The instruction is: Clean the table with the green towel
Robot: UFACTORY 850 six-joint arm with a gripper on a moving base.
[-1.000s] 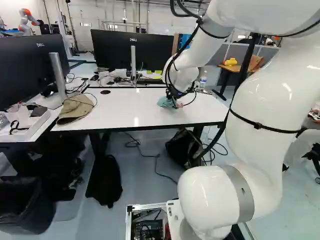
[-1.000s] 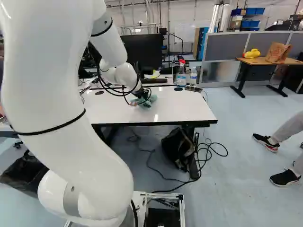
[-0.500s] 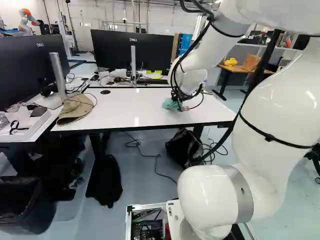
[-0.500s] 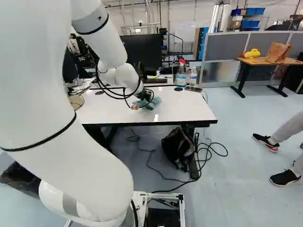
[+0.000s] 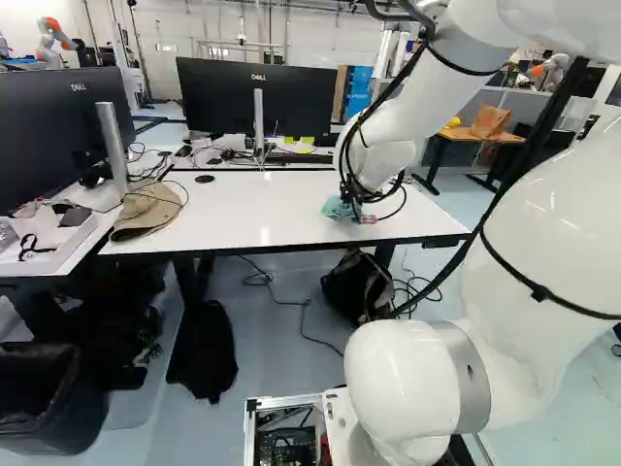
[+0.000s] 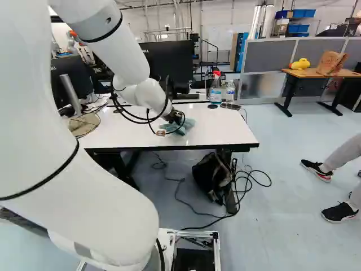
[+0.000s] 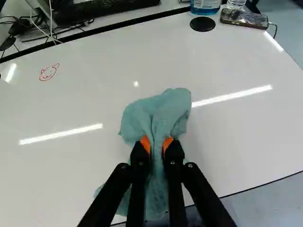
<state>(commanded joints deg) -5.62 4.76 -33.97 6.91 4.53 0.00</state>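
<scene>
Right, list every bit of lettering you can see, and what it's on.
Wide black monitor beyond the table: brand name on the back, not read out.
Black monitor at the left base view's left: likewise.
Clear spray bottle with red top: label too small to read.
White tabletop: red doodle, no readable word.

Room bright, light fairly even. Wrist view: long white glare streaks on the glossy table, plus one small bright spot — base views: soft highlights on the arm, deep shade under the table.
</scene>
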